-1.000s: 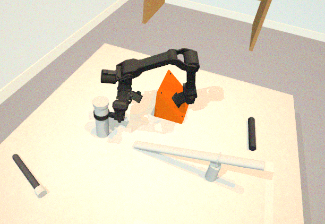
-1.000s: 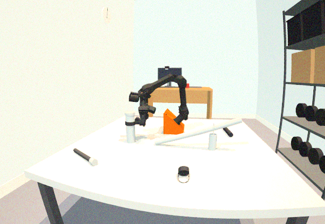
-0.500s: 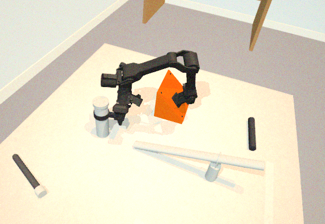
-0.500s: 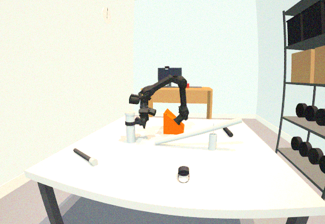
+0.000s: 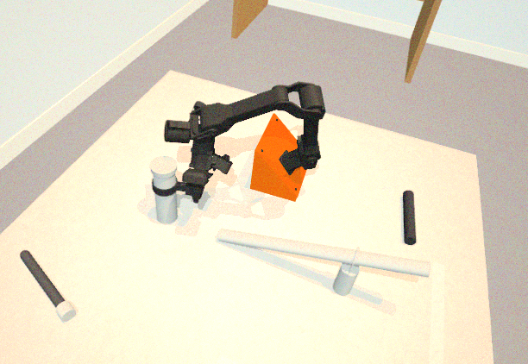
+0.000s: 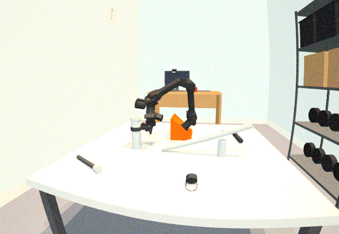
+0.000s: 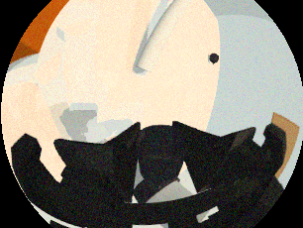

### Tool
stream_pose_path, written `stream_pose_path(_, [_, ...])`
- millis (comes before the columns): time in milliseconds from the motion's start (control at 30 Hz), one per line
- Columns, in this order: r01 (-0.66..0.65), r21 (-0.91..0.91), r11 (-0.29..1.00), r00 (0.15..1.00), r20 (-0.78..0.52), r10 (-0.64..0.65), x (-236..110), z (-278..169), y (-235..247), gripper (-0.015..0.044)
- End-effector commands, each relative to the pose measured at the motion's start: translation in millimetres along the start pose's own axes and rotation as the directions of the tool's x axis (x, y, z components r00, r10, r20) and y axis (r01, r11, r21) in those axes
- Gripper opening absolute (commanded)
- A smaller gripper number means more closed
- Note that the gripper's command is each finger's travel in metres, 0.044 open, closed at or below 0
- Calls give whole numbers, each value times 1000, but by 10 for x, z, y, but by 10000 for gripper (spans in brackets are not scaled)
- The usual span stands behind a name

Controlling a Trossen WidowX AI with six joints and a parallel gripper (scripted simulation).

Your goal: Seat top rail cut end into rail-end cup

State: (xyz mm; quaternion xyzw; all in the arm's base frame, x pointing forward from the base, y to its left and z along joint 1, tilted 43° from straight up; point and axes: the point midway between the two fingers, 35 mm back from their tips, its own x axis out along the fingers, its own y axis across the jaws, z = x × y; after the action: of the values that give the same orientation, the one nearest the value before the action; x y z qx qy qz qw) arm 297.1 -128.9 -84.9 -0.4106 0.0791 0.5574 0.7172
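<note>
The big white post (image 5: 166,209) (image 6: 136,140) stands at the left with a black brace band (image 5: 159,191) (image 6: 134,128) just under its cap. My gripper (image 5: 195,188) (image 6: 148,127) (image 7: 158,161) is right beside the post, shut on the black rail-end cup (image 7: 158,150) that hangs on the band; the fingers hide most of the cup. The long white rail (image 5: 302,249) (image 6: 207,137) (image 7: 152,38) passes through the loop on the small post (image 5: 345,281) (image 6: 221,147). Its near end rests on the table, apart from the big post.
The arm's orange wedge base (image 5: 272,170) (image 6: 177,132) stands behind the rail. A dark rod (image 5: 409,217) lies at the right, and a dark rod with a white tip (image 5: 40,278) (image 6: 88,163) at the front left. A black ring fitting (image 6: 191,179) lies near the front edge.
</note>
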Motion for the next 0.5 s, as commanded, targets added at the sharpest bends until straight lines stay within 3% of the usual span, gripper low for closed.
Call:
stream_pose_path(0, [-2,18,1000,1000,-12,2,15,-2,-17,0])
stream_pose_path(467, [2,101,995,998,-59,5,60,-7,-95,0])
